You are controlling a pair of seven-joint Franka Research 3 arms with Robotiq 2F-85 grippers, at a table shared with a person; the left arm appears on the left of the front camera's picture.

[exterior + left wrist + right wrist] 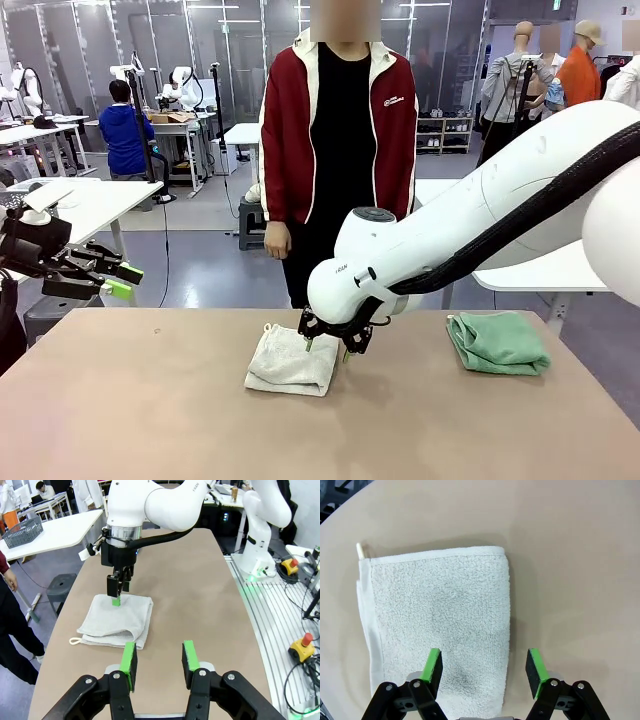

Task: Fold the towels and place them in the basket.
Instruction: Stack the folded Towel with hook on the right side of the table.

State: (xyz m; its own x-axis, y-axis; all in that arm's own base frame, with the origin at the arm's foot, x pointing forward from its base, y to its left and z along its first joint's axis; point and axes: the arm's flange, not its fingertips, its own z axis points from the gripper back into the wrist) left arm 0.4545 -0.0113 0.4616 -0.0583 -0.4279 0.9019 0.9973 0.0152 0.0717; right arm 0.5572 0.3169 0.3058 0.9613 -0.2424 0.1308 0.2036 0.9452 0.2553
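The right gripper (pixel 327 345) hangs pointing straight down over the table (pixel 150 420), just above the right edge of the cream-white towel (pixel 290 365). In the right wrist view its two green pads (pixel 434 666) stand apart with nothing between them but the towel's surface below; one pad sits over the terry, the other over bare table just past the towel's folded edge (pixel 506 630). The jaws are partly open and hold nothing. Whether the fingertips touch the cloth cannot be told.

The cream-white towel lies folded into a rectangle directly beneath this gripper, its small corner loop (pixel 74 641) at the end farthest from the fingers. The sea-green towel (pixel 497 342) lies folded well to that gripper's right, apart from the cream one.

The left gripper (pixel 118 281) is raised off the table's left side, far from the right gripper, its fingers pointing across toward the middle. In the left wrist view its green pads (pixel 128 660) stand partly apart, empty, with the cream-white towel ahead of them and the right gripper beyond that.

A dark grey basket (pixel 22 531) sits on a white side table (pixel 65 530) far beyond the left gripper. A person (pixel 338 150) in a red jacket stands behind the table, past the right gripper, arms hanging
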